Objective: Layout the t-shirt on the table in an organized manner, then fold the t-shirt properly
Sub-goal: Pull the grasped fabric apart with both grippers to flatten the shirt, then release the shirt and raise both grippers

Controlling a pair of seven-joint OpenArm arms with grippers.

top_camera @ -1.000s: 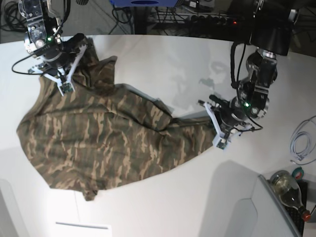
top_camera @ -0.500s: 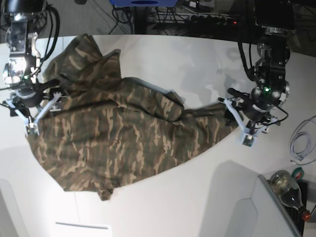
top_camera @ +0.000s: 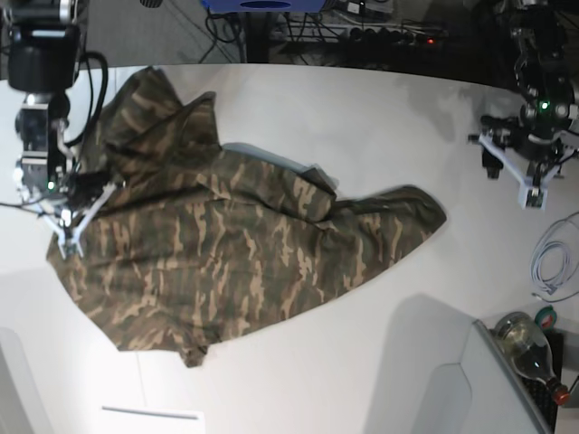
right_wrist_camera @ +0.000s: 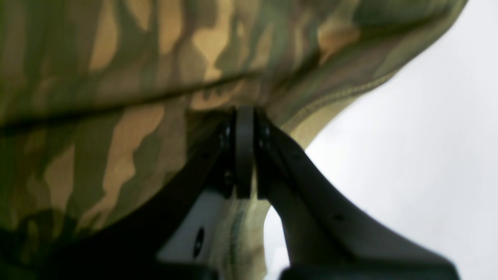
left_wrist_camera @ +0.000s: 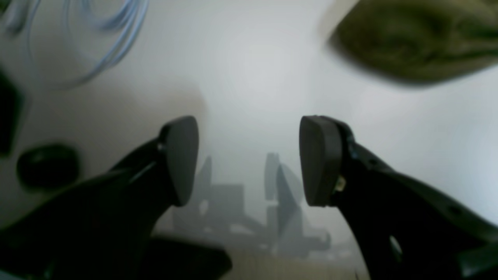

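1. Since the earlier base frames, the t-shirt (top_camera: 235,244) has been dragged and spread: its right-hand end, then bunched by an arm near the centre right, now lies free as a rounded lobe at the centre right, and its left edge has moved away from the left border.
2. The table (top_camera: 362,117) carries the whole shirt, which runs from the upper left down to the lower centre. It lies rumpled, with a raised ridge across its middle and a folded flap at the upper left, so the layout looks unfinished.
3. The left gripper (top_camera: 529,176) has drawn away to the upper right of the base view, well apart from the cloth. In its wrist view the left gripper's fingers (left_wrist_camera: 181,159) stand clearly apart over bare table with nothing between them.
4. The right gripper (top_camera: 68,221) sits at the left edge of the base view on the shirt's border. Its wrist view shows the right gripper's fingers (right_wrist_camera: 245,151) pressed together, with a stitched hem draped right against them; they appear to pinch that hem.
5. The cloth looks light, limp and soft, so it should trail, sag and crease when pulled by 1 point. Hems, shoulder seams and corners look like the safest holds, taken with 2 grippers set wide apart.
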